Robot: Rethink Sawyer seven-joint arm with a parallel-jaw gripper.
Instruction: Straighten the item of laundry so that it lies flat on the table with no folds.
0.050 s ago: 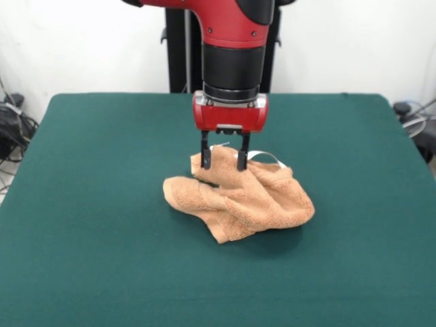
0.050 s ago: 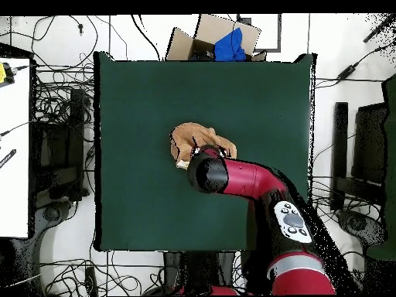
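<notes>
Red arm vertical over crumpled towel on table, gripper jaws released, tips above cloth.

- The crumpled orange-tan terry towel lay near the middle of the large green felt-topped table.
- My gripper stood directly over the towel's back part, fingertips hovering above it.

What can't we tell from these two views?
- Overhead: part of the towel and most of the gripper are hidden under the arm.
- Front: how high the gripper is above the cloth; its tips only show in front of the towel's top fold.
- Front: the towel's borders are lost in the crumple.
</notes>
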